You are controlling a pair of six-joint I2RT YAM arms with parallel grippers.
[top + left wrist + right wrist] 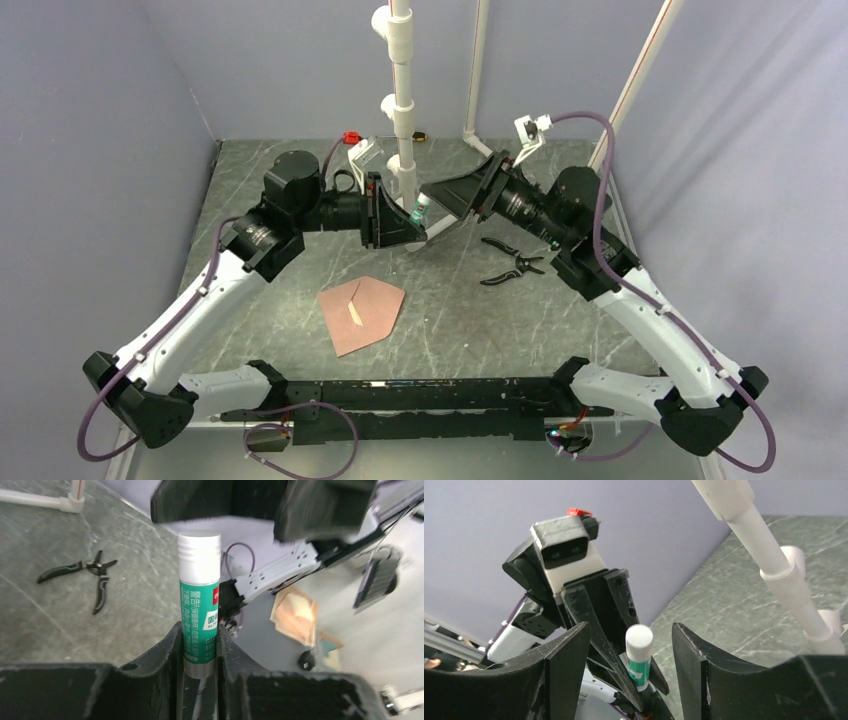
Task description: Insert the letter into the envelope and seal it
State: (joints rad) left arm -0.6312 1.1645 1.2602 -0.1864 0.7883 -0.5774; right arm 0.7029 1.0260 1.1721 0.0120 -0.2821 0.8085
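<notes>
The pinkish-brown envelope (362, 315) lies flat on the table in front of both arms, with a thin pale strip across its middle. The letter is hidden, and I cannot tell whether that strip belongs to it. Above the table behind the envelope, my left gripper (420, 225) (199, 630) is shut on the lower body of a green glue stick with a white cap (420, 211) (199, 605) (639, 657). My right gripper (432, 200) (630, 630) faces it, open, its fingers either side of the cap without touching it.
Black-handled pliers (512, 265) (85, 575) lie on the table right of centre, under the right arm. A white pipe stand (402, 90) (769, 555) rises just behind the two grippers. Purple walls close in the left, back and right sides.
</notes>
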